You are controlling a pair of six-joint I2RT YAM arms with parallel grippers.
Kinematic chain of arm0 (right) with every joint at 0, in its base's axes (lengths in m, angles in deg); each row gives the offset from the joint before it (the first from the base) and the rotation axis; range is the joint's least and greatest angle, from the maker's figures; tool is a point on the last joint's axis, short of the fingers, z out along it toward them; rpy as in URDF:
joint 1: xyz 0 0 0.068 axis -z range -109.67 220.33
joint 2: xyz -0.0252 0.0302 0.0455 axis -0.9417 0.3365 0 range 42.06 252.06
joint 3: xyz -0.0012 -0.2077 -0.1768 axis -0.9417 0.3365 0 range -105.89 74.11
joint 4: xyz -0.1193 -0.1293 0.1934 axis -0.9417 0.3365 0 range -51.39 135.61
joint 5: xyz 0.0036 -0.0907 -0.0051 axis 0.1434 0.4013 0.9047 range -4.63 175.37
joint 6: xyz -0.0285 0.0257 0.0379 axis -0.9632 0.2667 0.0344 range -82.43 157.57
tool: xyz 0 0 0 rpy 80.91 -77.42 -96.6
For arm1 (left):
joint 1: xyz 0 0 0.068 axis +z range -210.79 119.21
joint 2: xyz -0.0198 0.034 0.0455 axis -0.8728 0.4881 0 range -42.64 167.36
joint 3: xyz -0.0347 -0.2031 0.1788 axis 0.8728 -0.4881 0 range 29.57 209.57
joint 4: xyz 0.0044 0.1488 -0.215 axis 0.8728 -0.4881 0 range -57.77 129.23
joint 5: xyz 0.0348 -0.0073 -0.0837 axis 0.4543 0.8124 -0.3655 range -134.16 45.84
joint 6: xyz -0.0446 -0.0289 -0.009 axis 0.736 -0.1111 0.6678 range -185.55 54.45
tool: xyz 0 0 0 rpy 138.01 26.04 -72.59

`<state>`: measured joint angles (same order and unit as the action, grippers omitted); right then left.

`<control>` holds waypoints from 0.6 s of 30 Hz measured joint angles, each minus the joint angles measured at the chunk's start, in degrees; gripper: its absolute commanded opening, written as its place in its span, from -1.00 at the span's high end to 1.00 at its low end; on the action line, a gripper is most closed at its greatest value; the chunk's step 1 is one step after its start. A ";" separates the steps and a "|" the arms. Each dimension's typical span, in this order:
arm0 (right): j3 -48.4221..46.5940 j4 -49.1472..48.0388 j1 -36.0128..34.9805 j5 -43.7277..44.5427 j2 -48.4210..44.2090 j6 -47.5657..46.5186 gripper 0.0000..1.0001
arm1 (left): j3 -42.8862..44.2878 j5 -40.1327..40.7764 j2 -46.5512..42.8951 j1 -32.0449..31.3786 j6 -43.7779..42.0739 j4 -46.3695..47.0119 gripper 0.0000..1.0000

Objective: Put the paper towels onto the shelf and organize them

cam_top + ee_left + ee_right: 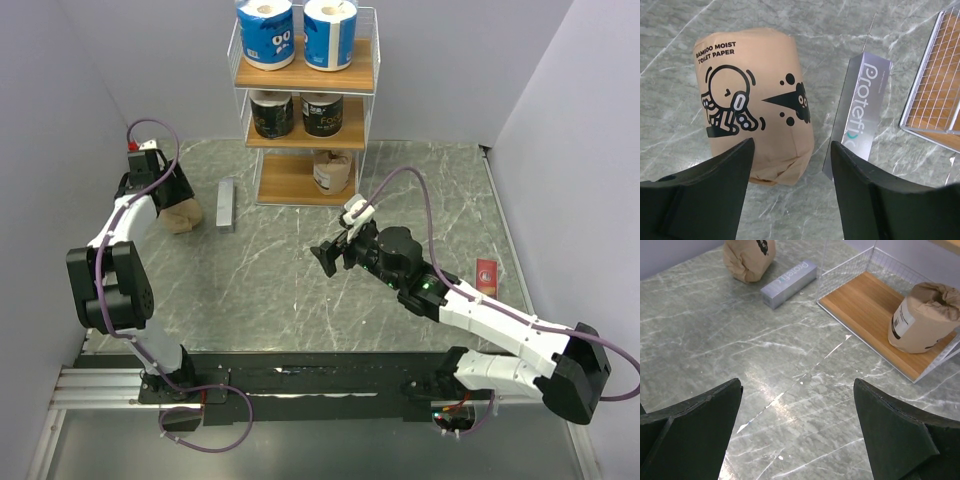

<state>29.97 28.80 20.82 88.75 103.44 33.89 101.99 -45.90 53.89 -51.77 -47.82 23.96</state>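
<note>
The shelf (287,181) stands at the back centre. Two blue-and-white rolls (266,32) sit on its top tier, and two black rolls (272,113) sit on the middle tier. One tan roll (332,171) stands upright on the right of the bottom board and also shows in the right wrist view (922,317). The other tan roll (183,216) lies on its side on the table at the left. My left gripper (163,193) hovers open just above this roll (755,100), with its jaws (792,143) over the near end. My right gripper (328,256) is open and empty over the table's middle (797,382).
A long grey Protefix box (226,204) lies between the loose tan roll and the shelf, close to the roll's right side (860,115). A small red packet (486,276) lies at the right. Walls close in on the left, back and right.
</note>
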 measured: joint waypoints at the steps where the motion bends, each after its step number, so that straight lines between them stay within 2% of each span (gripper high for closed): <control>1: 0.00 -0.02 0.00 0.00 -0.22 0.00 -0.99 | -0.22 0.00 0.00 0.00 0.11 0.22 -0.41; 9: 0.00 0.02 0.00 -0.04 -0.55 0.13 -0.98 | -4.57 1.20 -1.31 0.00 1.60 2.49 -0.36; 12: 0.02 0.04 0.00 -0.04 -1.03 0.46 -0.99 | -7.08 2.40 -3.23 -0.31 2.29 3.10 -0.41; 18: 0.94 -0.13 0.00 -0.13 -3.74 1.77 -0.99 | -17.00 4.59 -13.03 -4.28 5.46 2.47 -0.42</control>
<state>30.91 28.67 20.82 88.62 99.71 35.66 84.99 -41.31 40.86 -56.05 -42.35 26.43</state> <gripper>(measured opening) 0.993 0.706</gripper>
